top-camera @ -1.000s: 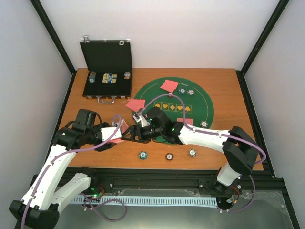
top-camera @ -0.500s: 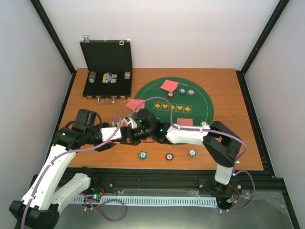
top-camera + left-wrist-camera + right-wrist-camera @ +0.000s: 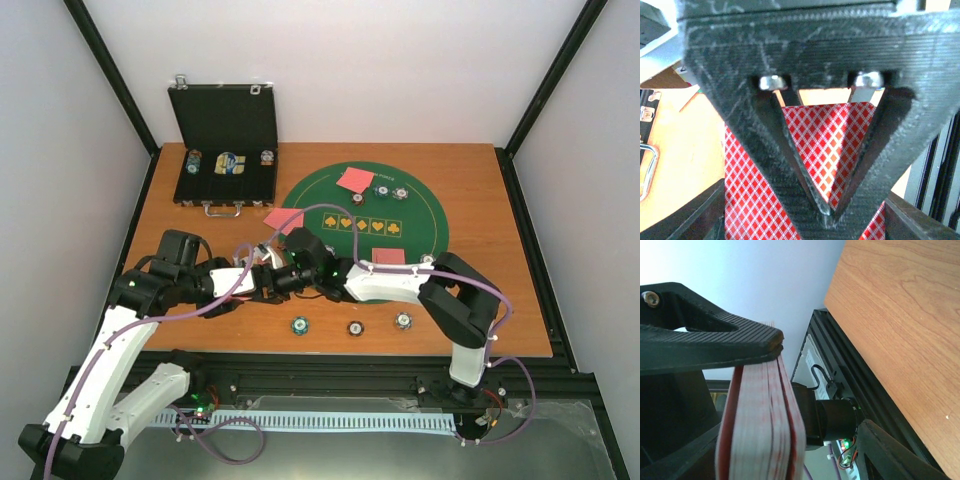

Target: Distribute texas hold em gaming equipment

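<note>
My left gripper (image 3: 249,281) is shut on a deck of red-backed cards (image 3: 747,190), its fingers (image 3: 685,220) on the deck's side edges. My right gripper (image 3: 269,281) meets it over the near-left table, jaws open on either side of the deck (image 3: 760,420). One right finger (image 3: 805,165) lies across the card back; the other (image 3: 900,455) stands apart from the deck. Single cards lie by the mat's left edge (image 3: 283,218), at its far side (image 3: 355,180) and at its near side (image 3: 388,255). Blue (image 3: 299,325), brown (image 3: 355,327) and white (image 3: 403,320) chips line the near table.
The round green mat (image 3: 410,225) holds small chips at its far side (image 3: 381,191) and near-right rim (image 3: 428,260). The open black case (image 3: 225,150) stands at the back left with chips and discs inside (image 3: 231,164). The table's near edge (image 3: 875,365) runs beside the grippers.
My right gripper has moved left, up to the deck in my left gripper, and its elbow has folded inward. The left arm has barely moved.
</note>
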`<state>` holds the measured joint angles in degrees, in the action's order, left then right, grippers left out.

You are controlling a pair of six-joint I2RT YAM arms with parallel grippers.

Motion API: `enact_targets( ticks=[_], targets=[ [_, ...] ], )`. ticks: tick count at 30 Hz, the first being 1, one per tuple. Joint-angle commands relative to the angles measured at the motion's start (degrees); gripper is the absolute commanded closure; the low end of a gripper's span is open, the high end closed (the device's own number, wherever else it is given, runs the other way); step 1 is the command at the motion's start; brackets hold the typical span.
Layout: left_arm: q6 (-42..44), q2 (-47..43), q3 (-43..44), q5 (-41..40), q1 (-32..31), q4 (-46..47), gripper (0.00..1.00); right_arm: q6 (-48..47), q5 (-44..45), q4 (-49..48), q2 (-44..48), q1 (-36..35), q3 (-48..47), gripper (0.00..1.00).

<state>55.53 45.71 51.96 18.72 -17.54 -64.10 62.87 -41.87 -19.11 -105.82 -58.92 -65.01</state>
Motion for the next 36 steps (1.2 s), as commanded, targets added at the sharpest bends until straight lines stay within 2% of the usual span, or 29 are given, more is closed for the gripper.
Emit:
enact_targets(
  ticks=[1,12,22,32,36],
  targets=[
    [0.8,-1.5,0.9,1.6,-0.4,-0.1,0.62,0.3,1.2,0.0,1.5,1.1,3.9,0.39],
    [0.8,-1.6,1.6,1.8,-0.4,-0.6,0.62,-1.8,2.5,3.8,5.8,2.0,7.3,0.44],
    [1.6,-1.6,0.3,1.3,-0.4,0.1,0.62,-2.8,3.4,6.9,9.4,2.5,8.2,0.61],
    [2.0,-2.0,-0.1,0.8,-0.4,0.2,0.62,-4.2,3.9,10.0,11.3,3.0,7.8,0.63],
    [2.0,-2.0,-0.1,0.7,-0.4,0.2,0.62,-3.7,4.4,9.7,12.9,3.3,9.0,0.69]
  ],
)
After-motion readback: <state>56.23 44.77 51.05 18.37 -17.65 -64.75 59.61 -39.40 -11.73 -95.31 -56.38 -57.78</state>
